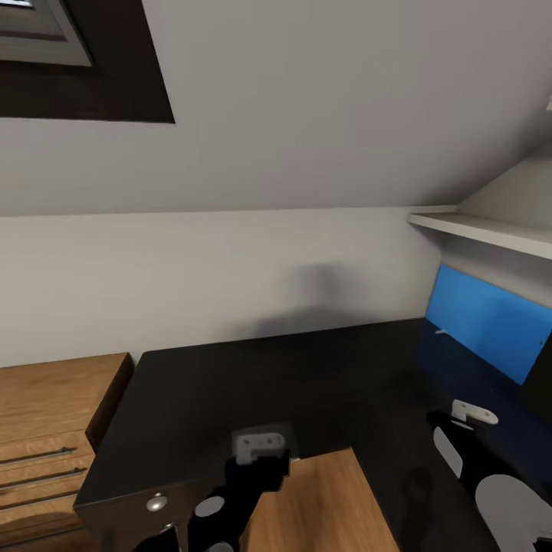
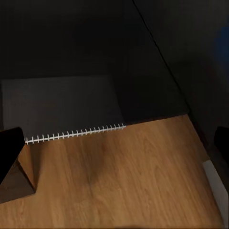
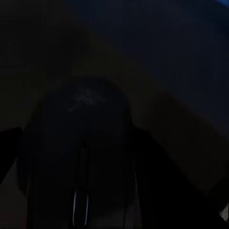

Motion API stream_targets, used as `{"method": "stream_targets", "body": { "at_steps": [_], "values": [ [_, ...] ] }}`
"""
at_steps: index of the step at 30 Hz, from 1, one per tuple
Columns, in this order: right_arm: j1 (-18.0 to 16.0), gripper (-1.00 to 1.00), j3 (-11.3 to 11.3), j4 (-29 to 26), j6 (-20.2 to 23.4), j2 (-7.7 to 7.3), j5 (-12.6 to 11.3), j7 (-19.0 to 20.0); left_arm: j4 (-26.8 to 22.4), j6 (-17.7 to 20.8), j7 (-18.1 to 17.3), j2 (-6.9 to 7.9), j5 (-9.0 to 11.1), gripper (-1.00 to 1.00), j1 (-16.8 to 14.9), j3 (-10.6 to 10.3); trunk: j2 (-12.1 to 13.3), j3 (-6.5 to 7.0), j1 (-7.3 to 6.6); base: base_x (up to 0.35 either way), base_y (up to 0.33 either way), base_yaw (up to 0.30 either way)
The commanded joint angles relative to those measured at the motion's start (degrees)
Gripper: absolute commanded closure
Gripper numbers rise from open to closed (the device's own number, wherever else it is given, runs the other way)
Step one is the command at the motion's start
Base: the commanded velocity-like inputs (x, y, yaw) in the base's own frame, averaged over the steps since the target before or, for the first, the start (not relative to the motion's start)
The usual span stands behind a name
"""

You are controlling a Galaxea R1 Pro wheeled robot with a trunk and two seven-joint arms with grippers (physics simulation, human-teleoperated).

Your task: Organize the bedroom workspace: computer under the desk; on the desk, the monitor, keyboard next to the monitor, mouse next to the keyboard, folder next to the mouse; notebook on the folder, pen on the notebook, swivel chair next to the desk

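While the head camera is looking down at the corner of the room, the grey sloped wall [image 1: 307, 100] is taking up most of the upper view, with a dark-framed skylight [image 1: 69, 54] sitting at its top left. The desk [image 1: 230, 383] is stretching its matte black top below the wall and turning along the right side, where its blue back panel [image 1: 483, 322] is standing upright under a white shelf [image 1: 491, 230]. An oak drawer unit [image 1: 46, 429] with bar handles is standing just beside the desk's left end, and oak floor [image 1: 314, 506] is showing in the inner corner of the desk.

In the left wrist view, the notebook [image 2: 62, 107], dark grey with a white spiral binding, is lying on the dark top at its edge, above the floor. The left gripper [image 1: 257, 460] is hanging over that front edge; I cannot tell how its fingers are set.

In the right wrist view, the mouse [image 3: 83, 157] is sitting close between the dark fingers of the right gripper [image 1: 468, 418]; whether they are gripping it cannot be told.
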Motion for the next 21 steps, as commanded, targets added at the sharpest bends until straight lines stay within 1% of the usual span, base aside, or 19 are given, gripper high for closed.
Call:
{"method": "stream_targets", "body": {
  "at_steps": [1,3,6,8,9,10,13,14,18,21],
  "values": [
    [0.0,1.00,0.0,-0.1,0.2,-0.04,-0.6,-0.2,-0.1,0.2,0.3,0.14,0.0,-1.00,-0.1,-0.8,-0.1,-0.09,0.05,0.305,-0.067,0.000],
    [0.0,1.00,0.0,0.1,0.2,-0.15,-0.5,-0.2,-0.1,0.2,0.3,0.25,0.0,-1.00,-0.1,-1.5,-0.1,-0.09,0.05,0.270,-0.071,0.000],
    [0.0,1.00,-0.1,1.0,0.1,-0.33,-0.4,-0.2,-0.4,0.1,0.3,0.24,0.0,-1.00,-0.1,-2.1,-0.1,-0.09,0.05,0.161,-0.059,0.000],
    [-0.1,1.00,-0.1,2.2,-0.1,-0.91,-0.3,-0.2,-0.5,0.1,0.3,0.24,0.0,-1.00,-0.1,-2.7,-0.1,-0.09,0.05,0.067,-0.025,0.000],
    [-0.1,1.00,-0.1,3.1,-0.2,-1.63,-0.4,-0.2,-0.6,0.0,0.3,0.24,0.0,-1.00,-0.1,-2.8,-0.1,-0.09,0.05,0.027,-0.010,0.000],
    [-0.2,1.00,-0.1,3.4,-0.2,-1.91,-0.4,-0.2,-0.7,0.0,0.3,0.25,0.0,-1.00,-0.1,-2.8,-0.1,-0.09,0.05,0.022,-0.008,0.000],
    [-1.1,1.00,-0.2,5.1,-0.3,-3.56,-0.5,-0.2,-1.8,-0.1,0.4,0.47,0.0,-1.00,-0.1,-2.0,-0.1,-0.09,0.05,0.009,-0.003,0.000],
    [-1.3,1.00,-0.2,5.5,-0.2,-4.04,-0.6,-0.2,-1.9,-0.1,0.4,0.47,0.0,-1.00,-0.1,-1.5,-0.5,-0.27,0.27,0.004,-0.001,0.000],
    [-1.8,1.00,-0.2,6.0,0.1,-4.89,-0.7,-0.2,-2.1,-0.1,0.4,0.41,0.1,-1.00,-0.1,0.2,-2.1,-0.99,1.14,0.001,-0.001,0.000],
    [-2.0,1.00,-0.2,6.1,0.1,-5.05,-0.8,-0.2,-2.2,-0.1,0.4,0.40,0.0,-1.00,-0.1,0.6,-3.3,-1.52,1.80,0.000,0.000,0.000]
  ]
}}
